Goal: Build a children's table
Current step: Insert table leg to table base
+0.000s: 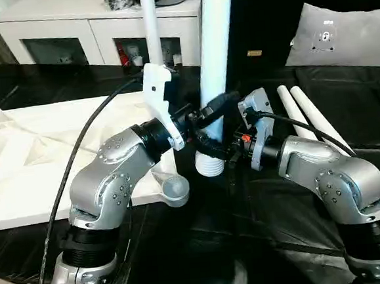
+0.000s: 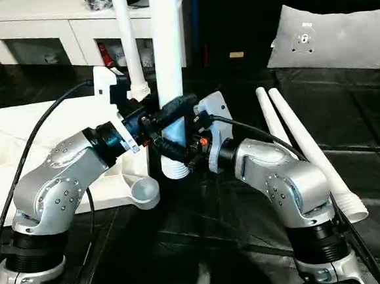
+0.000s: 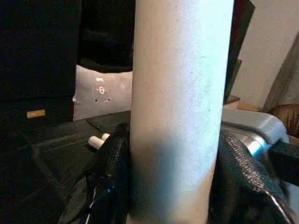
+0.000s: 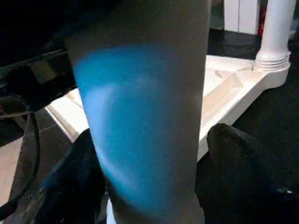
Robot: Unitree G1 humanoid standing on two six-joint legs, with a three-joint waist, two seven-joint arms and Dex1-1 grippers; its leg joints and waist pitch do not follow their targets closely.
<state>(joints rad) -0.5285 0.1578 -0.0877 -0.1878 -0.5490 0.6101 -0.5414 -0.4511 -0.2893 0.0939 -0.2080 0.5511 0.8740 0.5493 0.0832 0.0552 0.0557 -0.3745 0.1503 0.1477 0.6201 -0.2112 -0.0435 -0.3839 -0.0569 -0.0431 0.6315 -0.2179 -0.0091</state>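
Upright white leg [image 1: 215,61] beside tabletop [image 1: 20,162]

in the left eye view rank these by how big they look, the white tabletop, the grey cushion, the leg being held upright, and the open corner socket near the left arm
1. tabletop, largest.
2. Upright held leg, though it stands nearer the camera than the cushion, which inflates it.
3. Grey cushion, farther back.
4. Corner socket, smallest.

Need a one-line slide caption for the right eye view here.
The left gripper holds an upright table leg beside the tabletop; one leg already fitted, two spare legs lying nearby.
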